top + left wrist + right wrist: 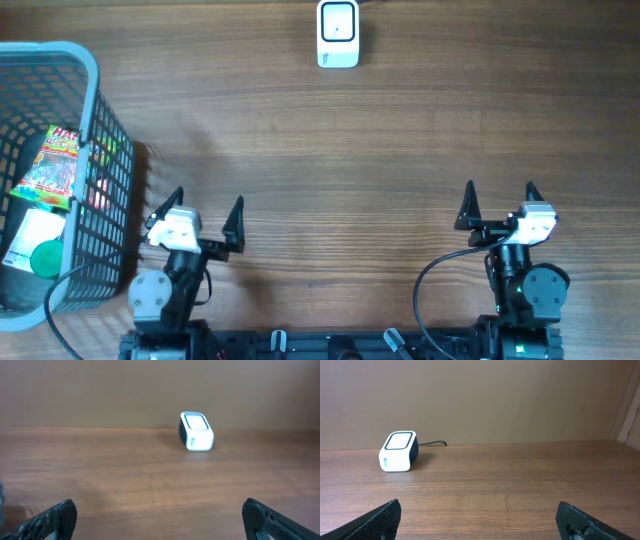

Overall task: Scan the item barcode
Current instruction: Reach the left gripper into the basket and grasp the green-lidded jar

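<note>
Two items lie in the blue mesh basket [92, 75] at the left edge of the table [380, 150], seen from overhead. The upper one is a colourful sweet bag [55, 165] with red letters across its top; they are too small for me to read. Its long axis runs near to far. The lettered end points away from me and leans slightly right, close to the basket's right wall. Just nearer to me lies a white pack [38, 252] with a round green mark; I cannot read any print on it. The white scanner [338, 33] stands at the far edge near the middle, well apart from the basket. Its dark-framed window faces up, and a small mark on its near face is illegible. My left gripper [208, 198] sits just right of the basket with its jaws spread wide and nothing between them. My right gripper [500, 187] is well to the right, equally spread and empty.

In the left wrist view, my left gripper [159, 510] shows both black fingertips at the bottom corners, far apart over bare wood. The scanner [197, 431] stands ahead, slightly right.

In the right wrist view, my right gripper [479, 510] is spread the same way. The scanner [398, 451] stands ahead to the left, its black cable [432, 443] trailing right along the wall.
</note>
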### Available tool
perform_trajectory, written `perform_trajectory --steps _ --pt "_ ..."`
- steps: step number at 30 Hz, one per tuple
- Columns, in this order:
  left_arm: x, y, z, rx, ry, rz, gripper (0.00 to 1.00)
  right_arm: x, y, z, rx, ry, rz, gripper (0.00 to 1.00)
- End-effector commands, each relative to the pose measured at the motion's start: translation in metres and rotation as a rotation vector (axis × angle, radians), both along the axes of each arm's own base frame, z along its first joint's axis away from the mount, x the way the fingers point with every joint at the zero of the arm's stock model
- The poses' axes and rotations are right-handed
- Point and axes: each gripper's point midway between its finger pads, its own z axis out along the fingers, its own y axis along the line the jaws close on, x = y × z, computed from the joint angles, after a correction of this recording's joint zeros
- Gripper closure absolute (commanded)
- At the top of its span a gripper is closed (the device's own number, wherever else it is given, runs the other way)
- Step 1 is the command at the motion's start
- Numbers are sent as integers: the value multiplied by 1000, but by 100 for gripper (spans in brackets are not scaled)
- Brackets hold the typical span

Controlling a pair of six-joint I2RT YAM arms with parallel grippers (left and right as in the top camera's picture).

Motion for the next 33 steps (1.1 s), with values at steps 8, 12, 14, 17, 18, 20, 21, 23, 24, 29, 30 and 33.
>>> perform_trajectory --steps 8,12,14,17,18,20,21,23,24,29,30,33 --pt "-2 -11 148 -47 132 -61 0 -1 4 3 -9 -13 19 0" --pt "-11 -40 163 -90 241 -236 0 -1 4 3 -9 -13 19 0" --pt "-12 -52 170 -102 219 -315 0 -1 4 3 -9 -13 19 0" --pt "0 -35 188 -169 186 -190 0 -1 4 3 -9 -13 19 1" --pt "5 -21 191 -201 204 -97 0 -1 4 3 -9 -13 19 0" --pt "12 2 198 -193 250 41 0 -1 4 3 -9 -13 19 0" --pt "16 13 204 -186 273 102 0 -1 4 3 -9 -13 19 0" --pt "22 38 220 -172 310 235 0 -1 4 3 -9 -13 19 0" --pt "25 55 230 -179 326 328 0 -1 4 3 -9 -13 19 0" --pt "17 141 242 -299 446 784 0 -1 4 3 -9 -13 19 0" --pt "9 159 232 -366 481 888 0 -1 4 3 -9 -13 19 0" --pt "-25 198 192 -556 610 1153 0 -1 4 3 -9 -13 19 0"
